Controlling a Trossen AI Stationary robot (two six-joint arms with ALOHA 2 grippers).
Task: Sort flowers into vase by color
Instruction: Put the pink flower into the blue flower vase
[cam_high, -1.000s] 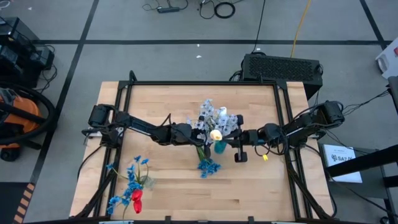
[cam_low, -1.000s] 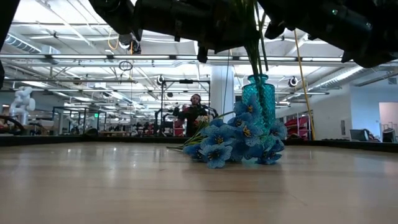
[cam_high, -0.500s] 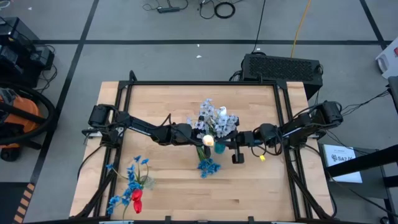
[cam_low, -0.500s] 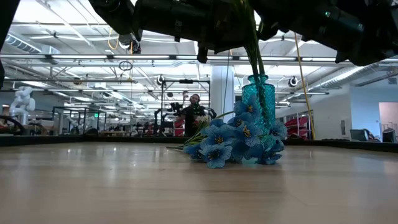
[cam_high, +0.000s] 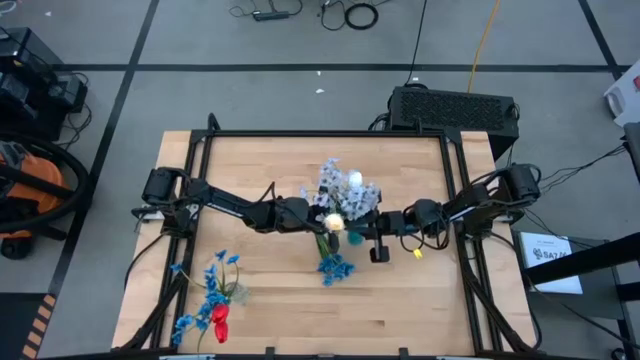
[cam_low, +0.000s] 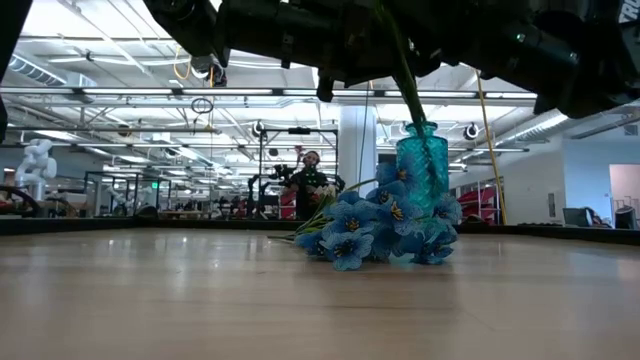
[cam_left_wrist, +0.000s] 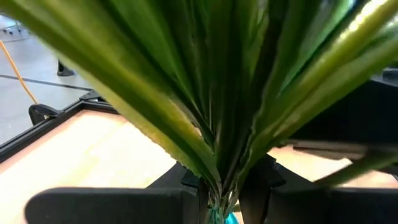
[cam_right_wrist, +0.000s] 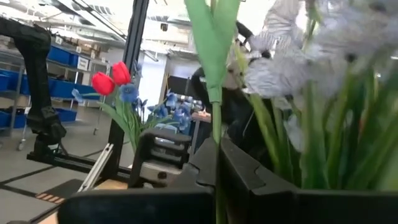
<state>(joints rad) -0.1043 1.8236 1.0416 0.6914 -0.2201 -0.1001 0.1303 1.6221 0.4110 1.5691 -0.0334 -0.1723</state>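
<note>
A teal glass vase (cam_low: 421, 165) stands mid-table with green stems in its neck. Pale grey-blue sprays (cam_high: 345, 192) spread above it. My left gripper (cam_high: 312, 216) reaches in from the table's left, just above the vase, and is shut on a bundle of green stems and leaves (cam_left_wrist: 214, 124). My right gripper (cam_high: 352, 228) comes from the right, shut on the stem of a cream-white tulip (cam_high: 333, 224). A bright blue spray (cam_low: 375, 225) lies on the table against the vase's foot. Bottom left, a second bunch (cam_high: 213, 298) holds blue sprays and red tulips. My left gripper pinches the bundle's lower stems (cam_left_wrist: 216, 186) between its two fingers, right above the teal vase mouth. The leaves fan out upward from the hold. Which flower heads belong to the bundle is out of this view. My right gripper pinches one green tulip stem (cam_right_wrist: 214, 134) between its two fingers, which lie across the stem. The stem stands about upright and runs on above the fingers. Its lower end is hidden behind them.
A black frame (cam_high: 330, 133) rims the wooden table. The red tulips (cam_right_wrist: 112, 78) show far off in the right wrist view. Bare wood (cam_high: 420, 310) lies along the near side and the far left. A person (cam_low: 313, 180) stands in the room beyond.
My right gripper has moved toward the table's left, closer to my left gripper and the vase, carrying the cream-white tulip with it. The tulip's head now sits beside the left gripper. In the low view the stems above the vase lean more.
</note>
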